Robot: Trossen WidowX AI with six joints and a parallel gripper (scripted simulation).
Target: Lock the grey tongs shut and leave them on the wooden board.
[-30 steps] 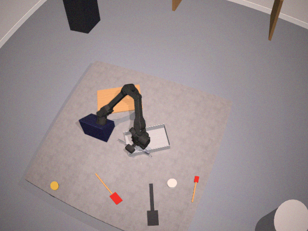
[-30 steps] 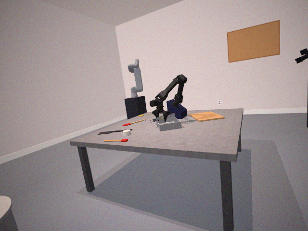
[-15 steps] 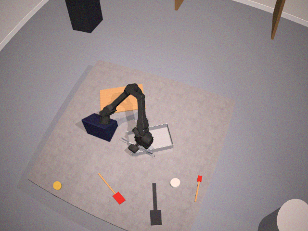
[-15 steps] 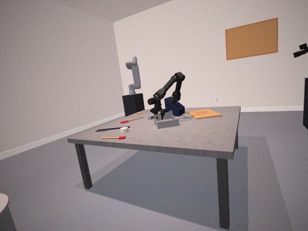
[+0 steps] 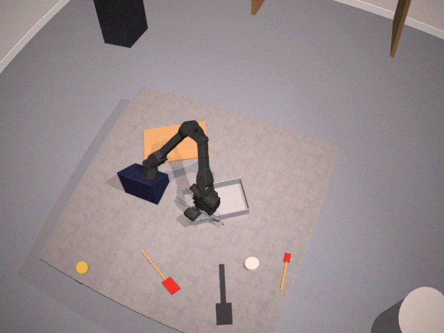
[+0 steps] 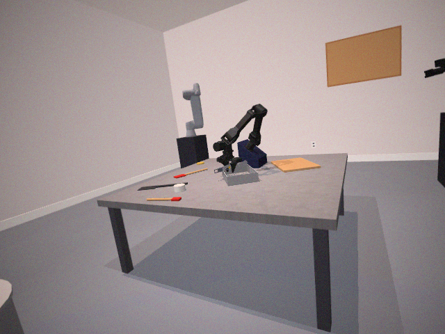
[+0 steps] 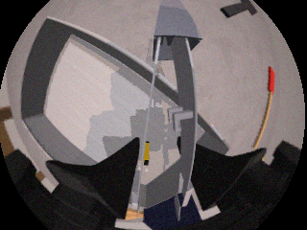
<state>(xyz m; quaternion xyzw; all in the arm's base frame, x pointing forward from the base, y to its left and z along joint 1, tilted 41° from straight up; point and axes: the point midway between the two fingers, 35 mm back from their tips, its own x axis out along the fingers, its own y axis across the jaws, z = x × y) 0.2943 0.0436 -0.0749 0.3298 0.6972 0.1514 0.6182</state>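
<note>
The grey tongs (image 5: pixel 217 219) (image 7: pixel 186 90) lie across the near rim of the grey roasting tin (image 5: pixel 245 198) (image 6: pixel 241 178) (image 7: pixel 37 57), hinge away from the wrist camera and both arms running back between my fingers. My gripper (image 5: pixel 199 211) (image 6: pixel 231 165) (image 7: pixel 158 140) is low over the tin's left end, half closed, with a finger pressing each tong arm from outside. The arms stand narrow, still a little apart. The wooden board (image 5: pixel 157 138) (image 6: pixel 297 164) lies beyond the arm's base, bare.
The navy base block (image 5: pixel 143 184) stands left of the tin. Near the table's front lie a red spatula (image 5: pixel 161 273), a black spatula (image 5: pixel 223 297), a white disc (image 5: pixel 251 263), a small red spatula (image 5: pixel 284 271) (image 7: pixel 268 111) and a yellow disc (image 5: pixel 82 267).
</note>
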